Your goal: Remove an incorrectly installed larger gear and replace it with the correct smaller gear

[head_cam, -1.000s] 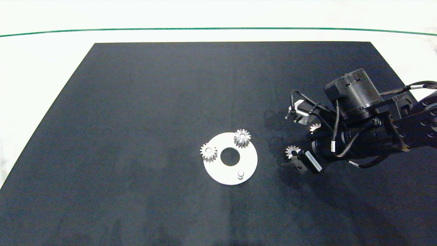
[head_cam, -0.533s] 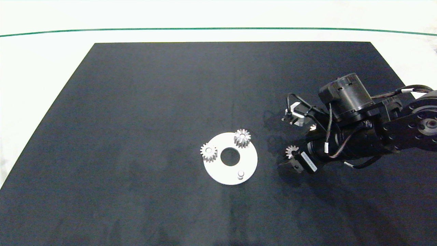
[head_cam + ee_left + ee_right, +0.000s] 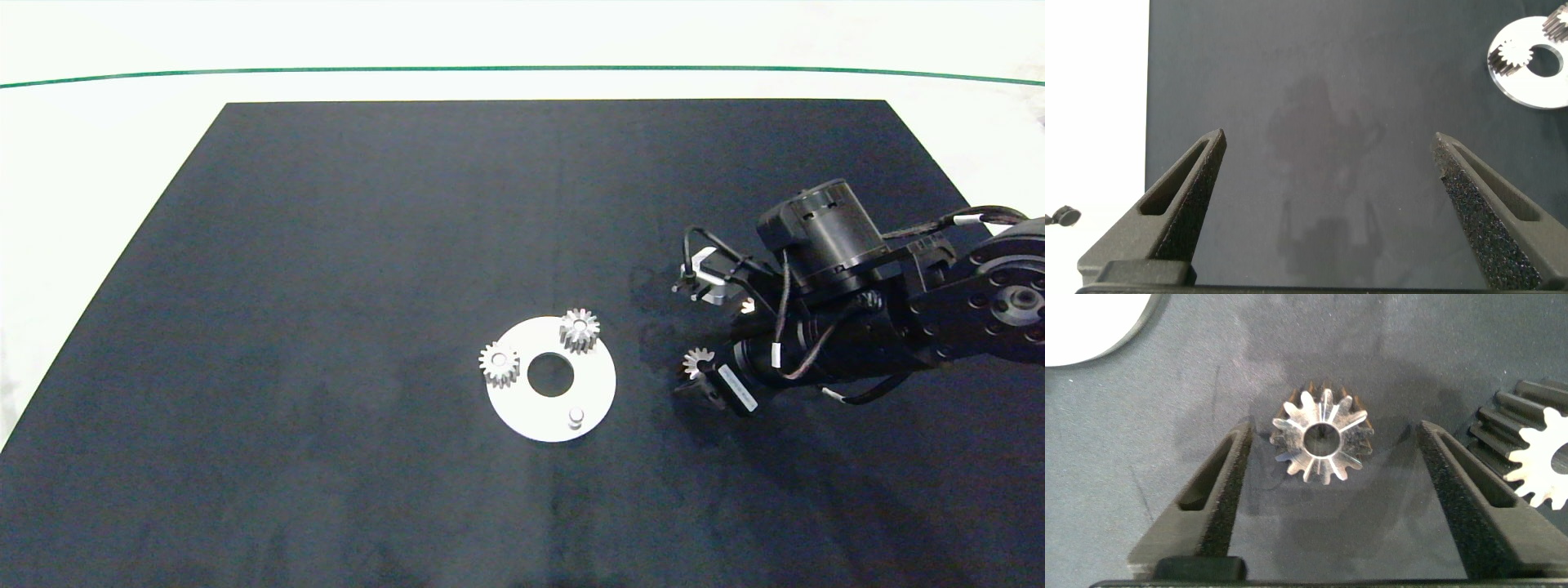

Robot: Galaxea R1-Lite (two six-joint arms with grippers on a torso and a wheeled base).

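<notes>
**Closing in on the replacement part at 3 o'clock of the disc**

Across one black mat, settled lower over the past second: the right gripper, fingers spread wide on either side of the smaller gear, touching neither flank. Left unmoved on the mat throughout, so not yet picked up, though apparently ready for the squeeze. Parked out at 9 o'clock beyond the head view's edge, the left gripper, likewise spread and empty. At centre, one white disc. Counted: four gears, namely a mounted gear at 10 o'clock, another at 1 o'clock, the smaller one loose, and a bigger loose gear just beside it, seemingly removed already. Smallest, one bare peg at 5 o'clock, awaiting the swap.
</notes>
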